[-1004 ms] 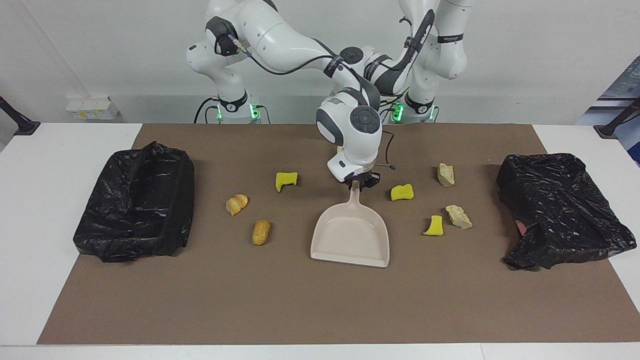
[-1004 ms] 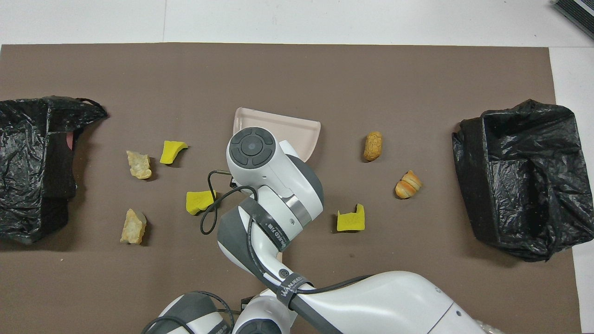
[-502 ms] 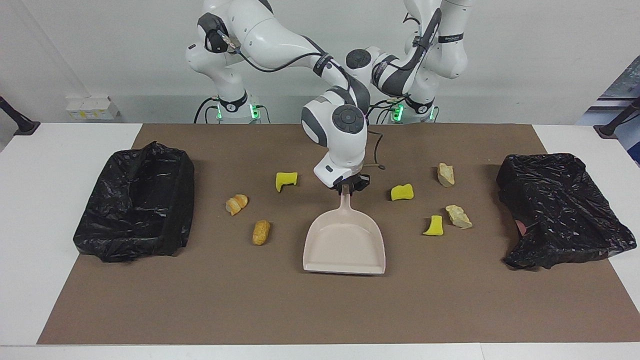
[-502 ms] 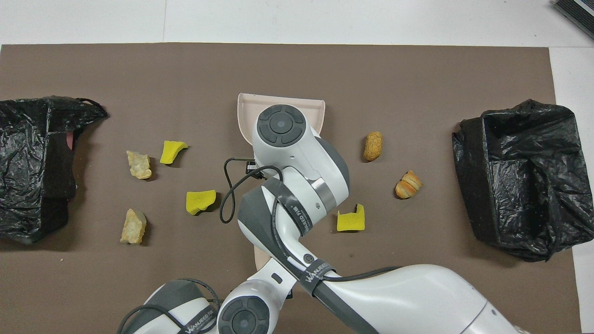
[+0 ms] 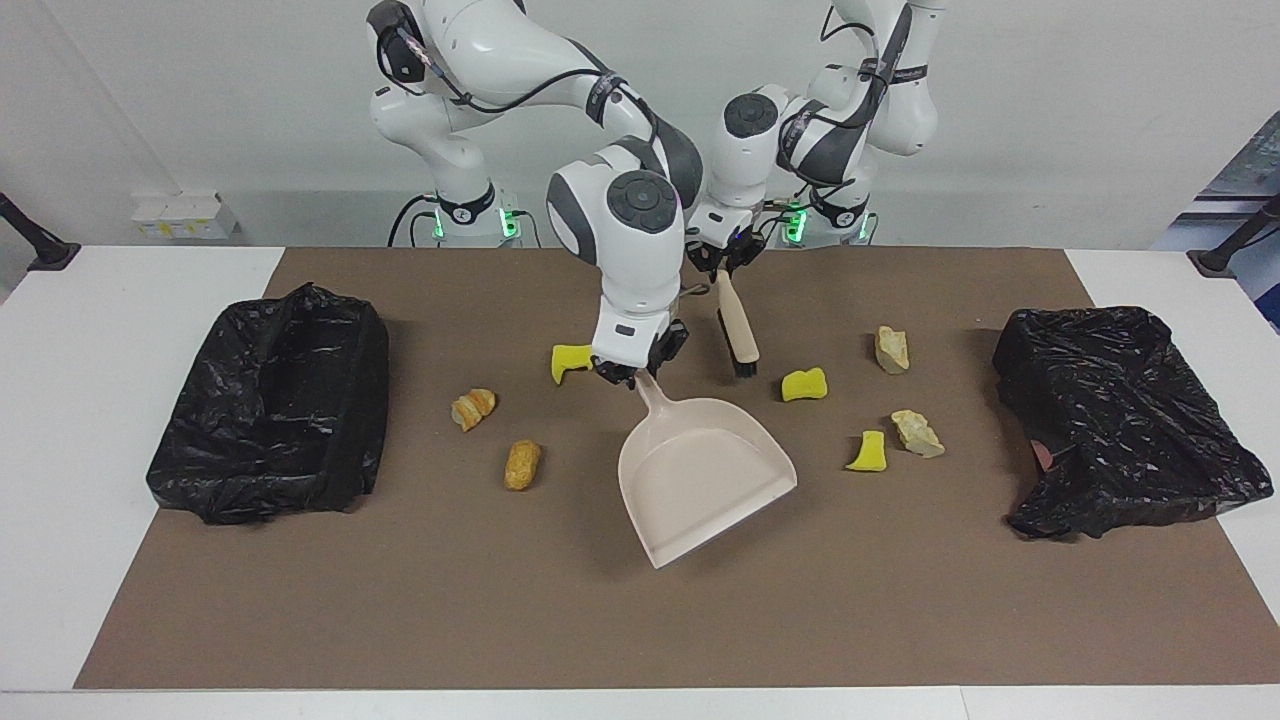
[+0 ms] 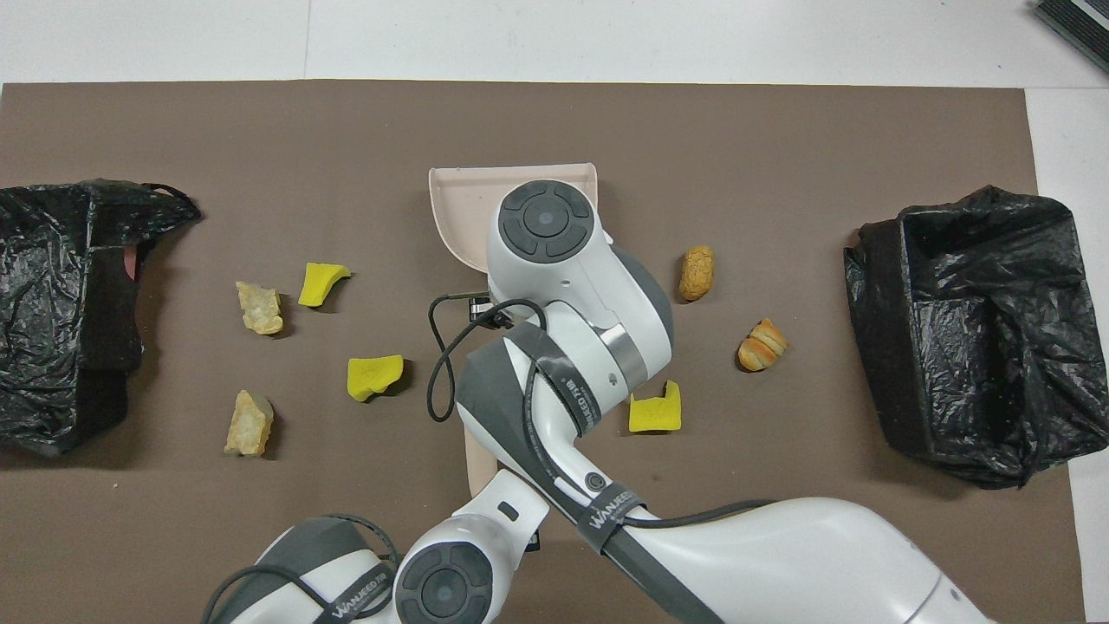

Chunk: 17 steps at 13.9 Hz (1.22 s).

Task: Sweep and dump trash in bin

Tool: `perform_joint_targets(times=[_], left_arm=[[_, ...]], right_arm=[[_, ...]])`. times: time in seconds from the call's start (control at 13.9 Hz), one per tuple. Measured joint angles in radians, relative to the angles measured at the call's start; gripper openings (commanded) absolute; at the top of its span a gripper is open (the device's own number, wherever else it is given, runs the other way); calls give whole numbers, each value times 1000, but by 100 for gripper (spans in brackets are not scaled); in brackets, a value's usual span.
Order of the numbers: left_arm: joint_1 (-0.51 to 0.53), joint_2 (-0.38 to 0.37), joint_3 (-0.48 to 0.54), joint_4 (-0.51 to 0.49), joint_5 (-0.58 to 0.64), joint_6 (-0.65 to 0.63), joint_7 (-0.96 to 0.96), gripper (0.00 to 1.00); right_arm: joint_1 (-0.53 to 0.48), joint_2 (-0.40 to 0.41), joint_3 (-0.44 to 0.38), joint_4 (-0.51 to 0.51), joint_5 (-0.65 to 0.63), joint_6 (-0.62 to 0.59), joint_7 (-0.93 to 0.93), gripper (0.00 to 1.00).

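Observation:
My right gripper (image 5: 636,372) is shut on the handle of the beige dustpan (image 5: 705,478), whose mouth is angled toward the left arm's end; the arm covers most of the dustpan (image 6: 459,206) from above. My left gripper (image 5: 727,262) is shut on the brush (image 5: 738,328), which hangs bristles down beside the pan's handle. Trash lies scattered on the mat: a yellow sponge (image 5: 570,362) and two bread pieces (image 5: 473,408) (image 5: 522,464) toward the right arm's end. Toward the left arm's end lie two sponges (image 5: 804,384) (image 5: 868,451) and two beige lumps (image 5: 892,348) (image 5: 916,432).
A bin lined with a black bag (image 5: 270,400) stands at the right arm's end of the brown mat (image 5: 640,620). A second black-bagged bin (image 5: 1120,420) stands at the left arm's end.
My right gripper has moved toward the right arm's end with the dustpan, whose mouth swung toward the left arm's end. The left gripper and its brush have come into sight.

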Motion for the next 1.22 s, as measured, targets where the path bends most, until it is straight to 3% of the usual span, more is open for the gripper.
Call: perform_joint_targets(times=[0.36, 0.72, 1.0, 1.22], left_arm=[[196, -1, 2, 52, 80, -48, 86, 0], [440, 22, 3, 59, 119, -34, 343, 0], [642, 64, 4, 82, 120, 32, 605, 0], [731, 127, 4, 134, 121, 34, 752, 0]], right_arm=[[-29, -61, -1, -98, -60, -1, -417, 0], [-48, -65, -3, -140, -161, 6, -789, 0], [-23, -40, 5, -157, -217, 40, -881, 0], [0, -23, 6, -157, -219, 62, -874, 0]])
